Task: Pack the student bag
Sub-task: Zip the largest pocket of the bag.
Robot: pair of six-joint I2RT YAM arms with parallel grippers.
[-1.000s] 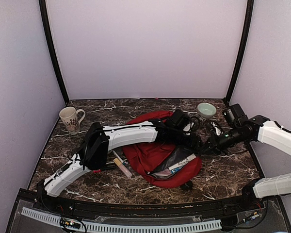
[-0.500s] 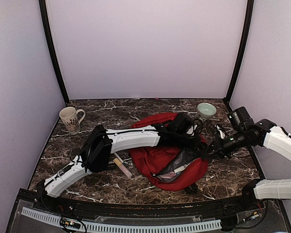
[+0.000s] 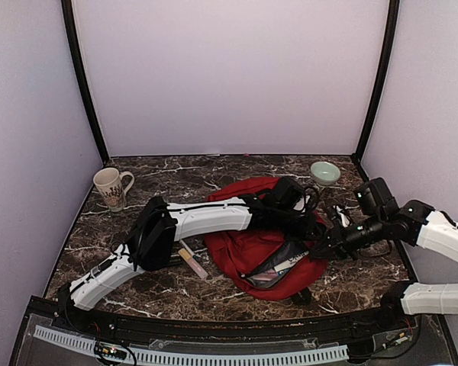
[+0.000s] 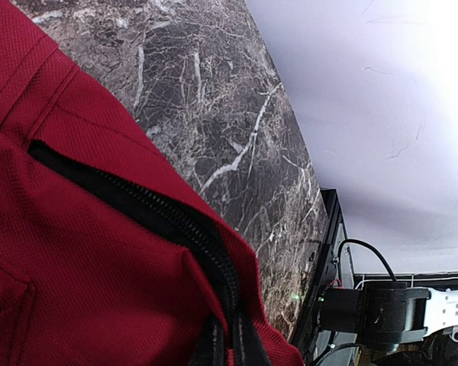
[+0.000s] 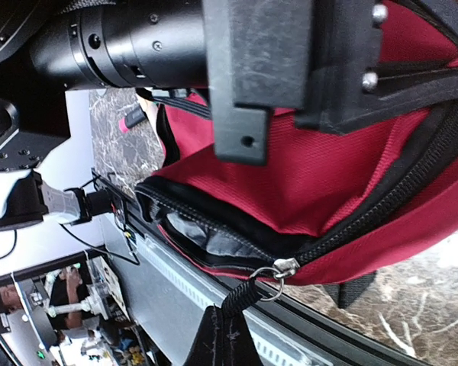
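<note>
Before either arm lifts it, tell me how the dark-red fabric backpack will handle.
Likely floppy: the dark-red fabric backpack lies slumped and creased. Its open zipper mouth would probably sag wider. Unlikely to roll; soft cloth spreads on the marble table.

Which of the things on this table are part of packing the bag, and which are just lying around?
Part of the job: bag; its zipper pull, held by the right tool; likely the pen beside the bag.
Lying about, as far as I can tell: mug; bowl.
</note>
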